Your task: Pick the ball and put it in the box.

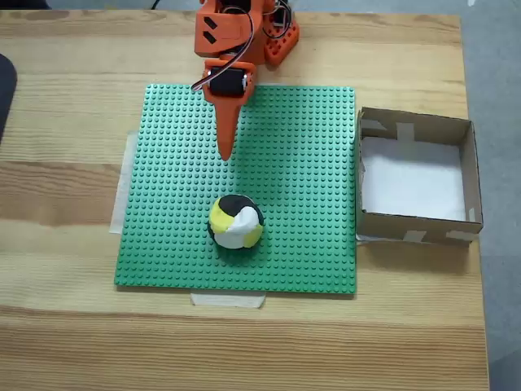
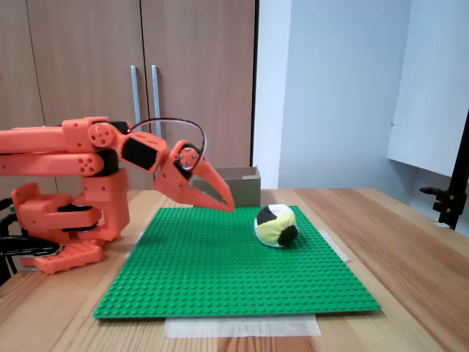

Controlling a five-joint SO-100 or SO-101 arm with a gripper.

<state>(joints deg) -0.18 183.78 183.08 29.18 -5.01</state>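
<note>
The ball (image 1: 236, 221) (image 2: 276, 225), patched yellow, white and black, rests on the green studded baseplate (image 1: 309, 163) (image 2: 220, 271), toward its near edge in a fixed view. My orange gripper (image 1: 225, 153) (image 2: 229, 207) hangs above the plate, shut with nothing in it. Its tip points at the ball, about a ball's width short of it. The box (image 1: 417, 226) (image 2: 242, 187), brown cardboard with a white bottom and pale tape, stands with nothing inside just off the plate's right edge in a fixed view.
The plate is taped to a wooden table (image 1: 65, 326). The arm's base (image 2: 66, 220) stands at the plate's far edge. A dark object (image 1: 5, 90) lies at the table's left edge, and a black stand (image 2: 448, 198) is beside the table.
</note>
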